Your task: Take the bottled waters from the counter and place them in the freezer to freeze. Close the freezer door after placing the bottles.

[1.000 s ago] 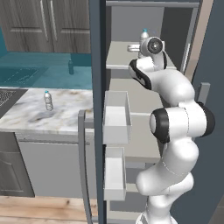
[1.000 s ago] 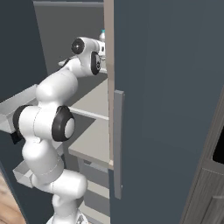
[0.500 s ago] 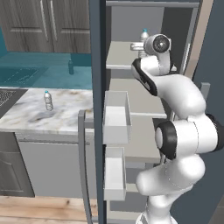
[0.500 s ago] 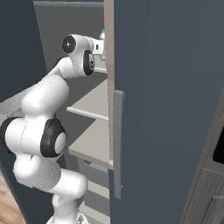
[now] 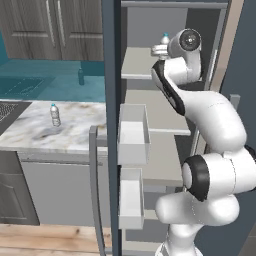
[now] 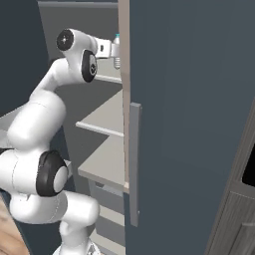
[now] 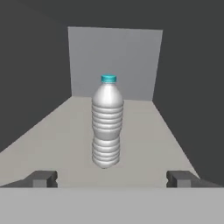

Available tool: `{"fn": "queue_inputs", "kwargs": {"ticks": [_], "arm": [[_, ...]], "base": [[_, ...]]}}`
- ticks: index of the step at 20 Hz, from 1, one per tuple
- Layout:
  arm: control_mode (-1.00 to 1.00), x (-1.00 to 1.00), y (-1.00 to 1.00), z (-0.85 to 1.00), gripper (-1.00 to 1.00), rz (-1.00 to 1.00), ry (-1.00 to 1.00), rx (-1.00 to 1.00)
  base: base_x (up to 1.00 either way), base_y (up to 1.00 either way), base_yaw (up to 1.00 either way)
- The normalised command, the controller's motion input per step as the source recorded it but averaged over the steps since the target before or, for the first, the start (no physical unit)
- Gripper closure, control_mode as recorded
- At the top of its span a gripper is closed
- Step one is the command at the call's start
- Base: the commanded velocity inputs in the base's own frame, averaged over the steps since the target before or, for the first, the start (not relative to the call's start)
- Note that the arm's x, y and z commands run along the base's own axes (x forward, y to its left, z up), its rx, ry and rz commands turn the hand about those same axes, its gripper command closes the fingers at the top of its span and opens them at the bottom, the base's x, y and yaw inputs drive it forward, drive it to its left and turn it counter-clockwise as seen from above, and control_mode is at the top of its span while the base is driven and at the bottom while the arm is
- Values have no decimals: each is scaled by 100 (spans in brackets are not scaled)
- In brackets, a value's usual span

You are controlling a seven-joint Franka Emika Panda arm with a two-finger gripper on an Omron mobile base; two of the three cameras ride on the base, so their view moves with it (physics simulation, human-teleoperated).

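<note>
One bottled water, clear and ribbed with a light blue cap, stands upright on the freezer's top shelf. My gripper is open, its fingertips spread wide on either side, a little short of the bottle and not touching it. From the base, the same bottle peeks out behind my gripper inside the freezer. The second bottled water stands on the marble counter. The freezer door hangs open, edge-on to the left base view.
White bins line the open door's inner side, and its grey bar handle faces the counter. A closed dark panel with a handle flanks the freezer on the right. Lower shelves sit under my arm.
My arm's elbow has dropped and the wrist has drawn back a little from the shelf. The bottle on the top shelf stands free and has not moved.
</note>
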Motion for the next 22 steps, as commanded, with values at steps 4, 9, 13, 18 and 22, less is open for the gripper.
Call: {"fn": "queue_inputs", "kwargs": {"ticks": [4,9,13,18,22], "arm": [[-100,-83,0,0,-100,0,10,4],[-100,-95,0,-3,-100,0,-2,6],[-100,-81,0,-4,-100,0,-4,5],[-100,-71,0,0,-100,0,0,1],[-100,-71,0,-1,-100,0,0,2]], "base": [[0,0,0],[0,0,0],[0,0,0],[0,0,0],[0,0,0]]}}
